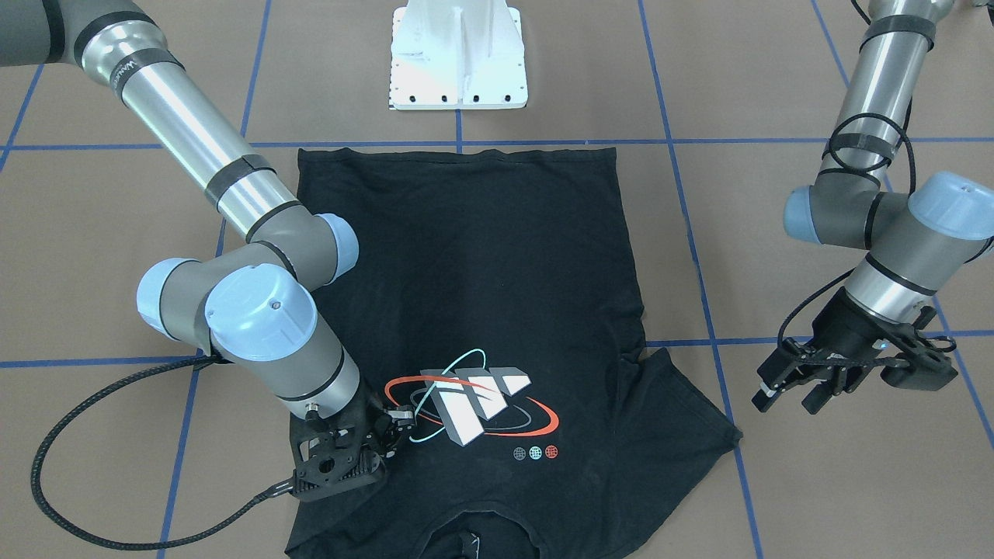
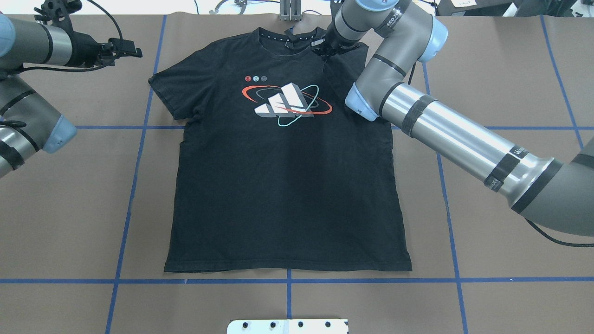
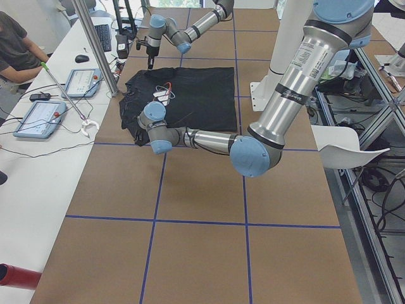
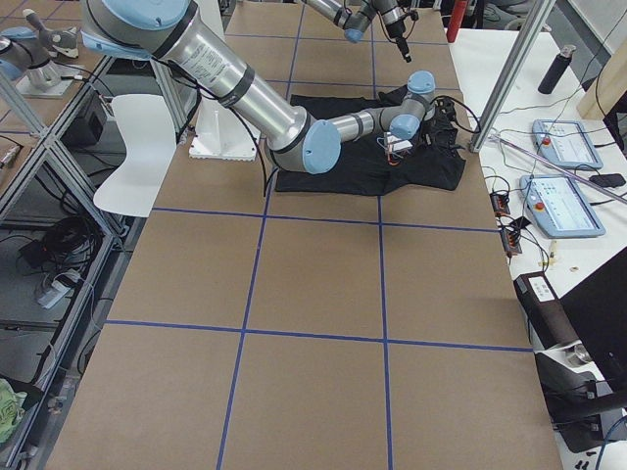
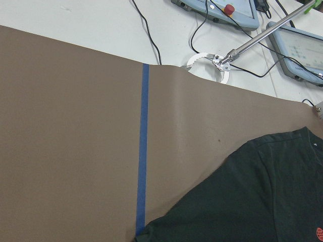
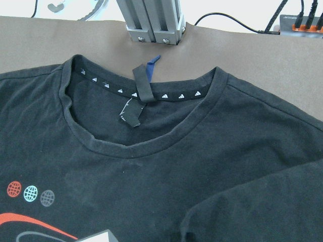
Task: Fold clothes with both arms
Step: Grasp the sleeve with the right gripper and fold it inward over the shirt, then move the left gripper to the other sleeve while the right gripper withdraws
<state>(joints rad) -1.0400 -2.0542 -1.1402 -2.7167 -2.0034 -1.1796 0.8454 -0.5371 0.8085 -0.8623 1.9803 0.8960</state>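
A black T-shirt [image 2: 278, 185] lies flat on the brown table, graphic up, with its collar [image 6: 146, 146] toward the far edge. My right gripper [image 1: 397, 423] is low on the shirt beside the graphic [image 1: 474, 404]. It looks shut on the right sleeve [image 2: 341, 74], which is drawn inward over the chest; its fingers do not show in the right wrist view. Off the shirt's other side, my left gripper [image 1: 786, 402] hovers open over bare table, holding nothing. That side's sleeve [image 2: 169, 95] lies spread out flat. The left wrist view shows the sleeve's edge [image 5: 252, 201].
The white pedestal base [image 1: 458, 54] stands just past the hem. Blue tape lines [image 2: 139, 162] grid the table. An aluminium post [image 6: 154, 20] rises beyond the collar. Control tablets [image 5: 298, 45] and a reacher tool [image 5: 222, 63] lie on the side bench, where a person [image 3: 16, 44] sits.
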